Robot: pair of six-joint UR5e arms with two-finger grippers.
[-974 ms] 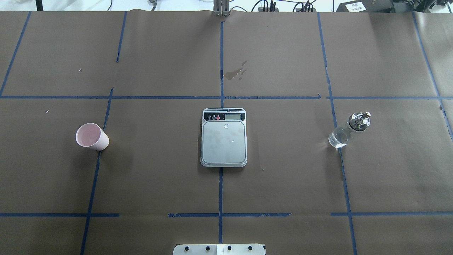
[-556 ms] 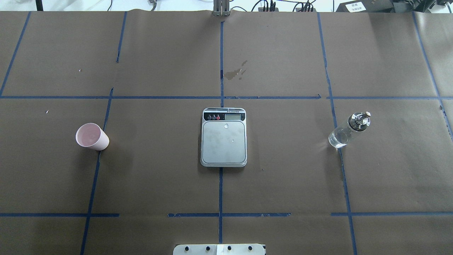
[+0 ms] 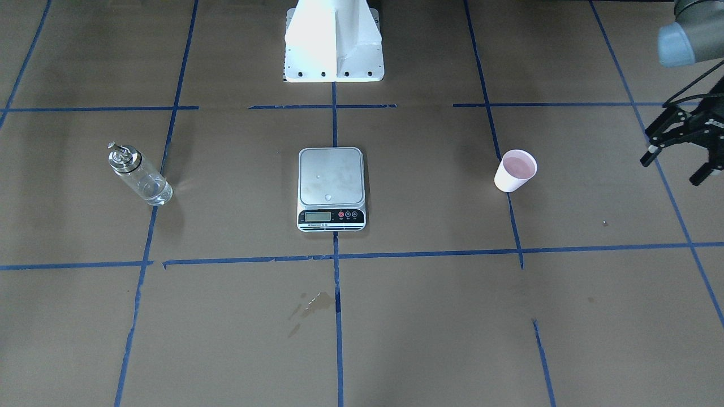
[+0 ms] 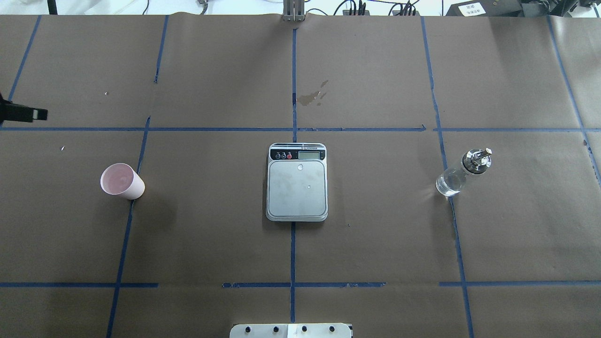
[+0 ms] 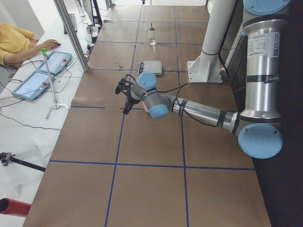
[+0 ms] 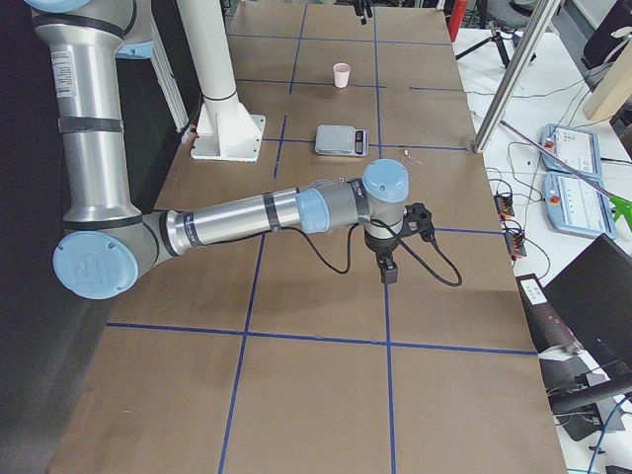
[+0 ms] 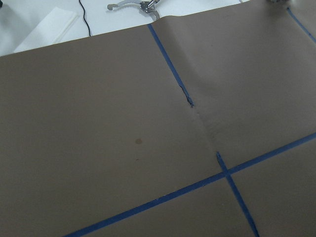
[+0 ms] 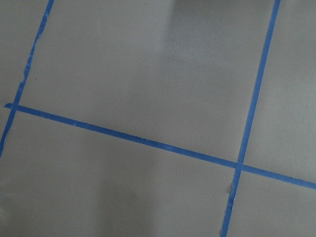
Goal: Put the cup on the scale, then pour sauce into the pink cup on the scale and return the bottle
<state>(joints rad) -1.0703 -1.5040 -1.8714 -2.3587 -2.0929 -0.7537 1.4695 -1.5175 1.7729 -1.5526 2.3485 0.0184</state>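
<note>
The cup (image 4: 121, 180), white outside and pink inside, stands upright on the brown paper to the left of the scale (image 4: 296, 188); it also shows in the front view (image 3: 516, 169). The scale's steel platform (image 3: 331, 176) is bare but for small droplets. The clear bottle (image 4: 462, 172) with its silver pourer stands to the right of the scale, but to its left in the front view (image 3: 138, 174). My left gripper (image 3: 674, 165) hovers open and empty, out beyond the cup, away from the scale. My right gripper (image 6: 389, 267) shows only in the right side view, far from the bottle; it is open and empty.
A wet stain (image 4: 314, 96) marks the paper beyond the scale. Blue tape lines divide the table. The robot's white base (image 3: 334, 39) stands at the near edge. An operator (image 5: 19, 40) sits with tablets (image 5: 42, 71) beside the far edge.
A black fingertip of my left gripper has come into the overhead view at its left edge. The cup, scale and bottle have not moved.
</note>
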